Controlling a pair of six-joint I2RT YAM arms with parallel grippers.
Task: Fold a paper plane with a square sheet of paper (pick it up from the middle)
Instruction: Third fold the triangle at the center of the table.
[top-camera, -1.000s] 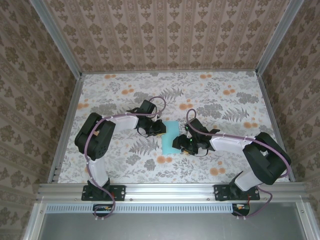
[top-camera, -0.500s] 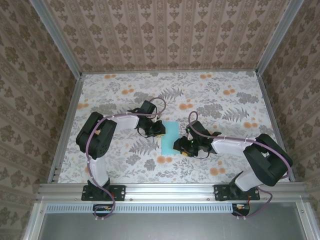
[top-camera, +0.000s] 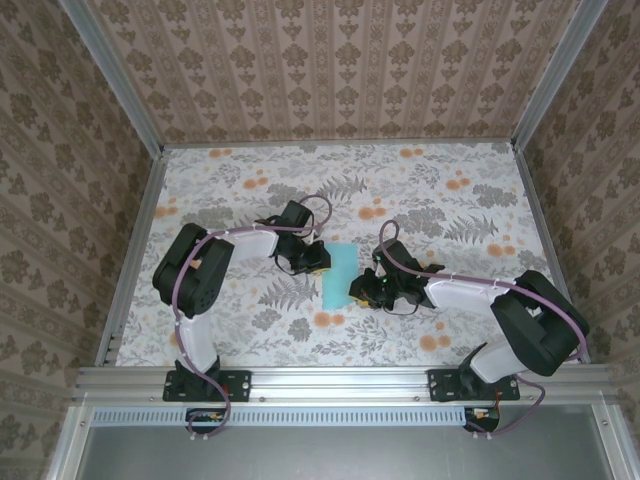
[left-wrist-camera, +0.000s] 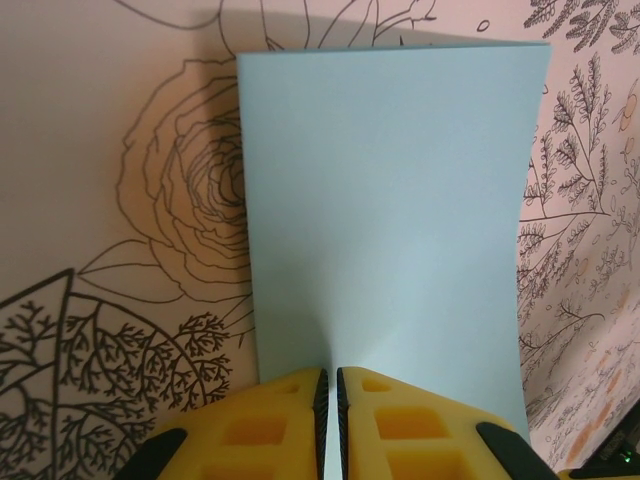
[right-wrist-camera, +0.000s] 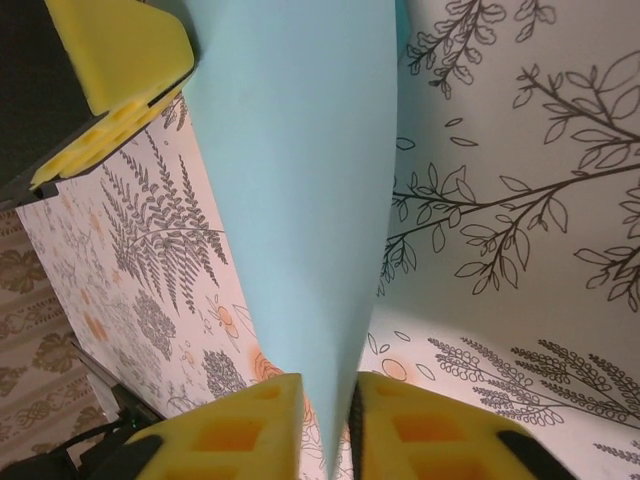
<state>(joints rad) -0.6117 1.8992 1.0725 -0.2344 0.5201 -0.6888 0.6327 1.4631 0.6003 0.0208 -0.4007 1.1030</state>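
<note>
The square sheet of paper (top-camera: 338, 275) is light teal and sits between my two grippers in the middle of the table. My left gripper (top-camera: 318, 258) is shut on the sheet's left edge. In the left wrist view the paper (left-wrist-camera: 390, 200) stretches away from the closed yellow fingertips (left-wrist-camera: 330, 400). My right gripper (top-camera: 360, 288) is shut on the opposite edge. Seen from the right wrist, the sheet (right-wrist-camera: 300, 200) curves and narrows down into the slot between its fingers (right-wrist-camera: 330, 425). A left finger (right-wrist-camera: 120, 50) shows at the top left there.
The table is covered by a floral cloth (top-camera: 440, 200). Metal frame rails (top-camera: 130, 250) run along its sides, and patterned walls rise beyond them. The arm bases (top-camera: 205, 380) stand at the near edge.
My right gripper has closed from open onto the paper's right edge and shifted slightly left. The left gripper has kept its hold and place.
</note>
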